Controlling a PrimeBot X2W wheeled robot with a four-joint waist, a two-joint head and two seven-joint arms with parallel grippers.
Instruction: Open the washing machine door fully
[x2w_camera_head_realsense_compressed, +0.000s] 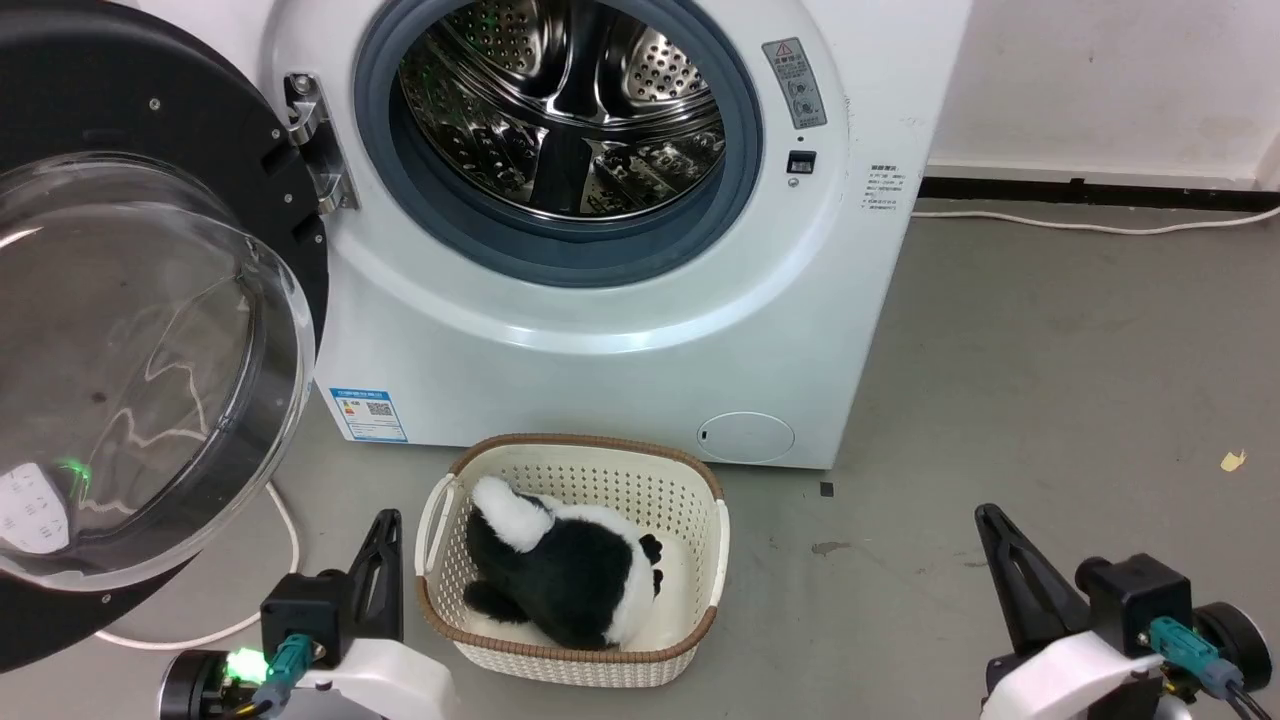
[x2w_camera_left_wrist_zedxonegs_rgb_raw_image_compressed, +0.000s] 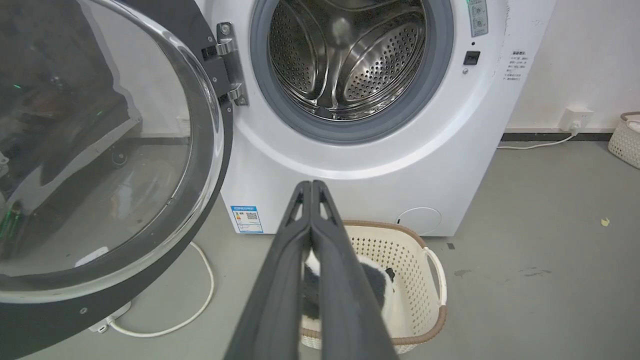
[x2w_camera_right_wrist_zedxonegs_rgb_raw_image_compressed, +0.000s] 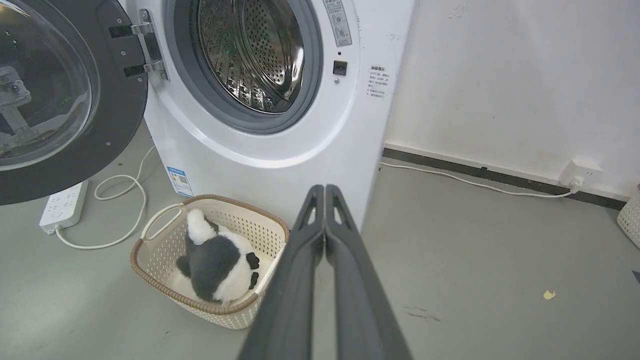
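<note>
The washing machine door stands swung wide to the left on its metal hinge, its black rim and bulging clear glass bowl facing me. The steel drum mouth is exposed. The same door fills the left of the left wrist view, and the door also shows at the upper left of the right wrist view. My left gripper is low at the left, shut and empty, clear of the door. My right gripper is low at the right, shut and empty. In the wrist views the left gripper and the right gripper have their fingers pressed together.
A cream basket holding a black-and-white plush toy sits on the floor before the machine, between my arms. A white cable and power strip lie under the door. A wall socket and another basket are at the right.
</note>
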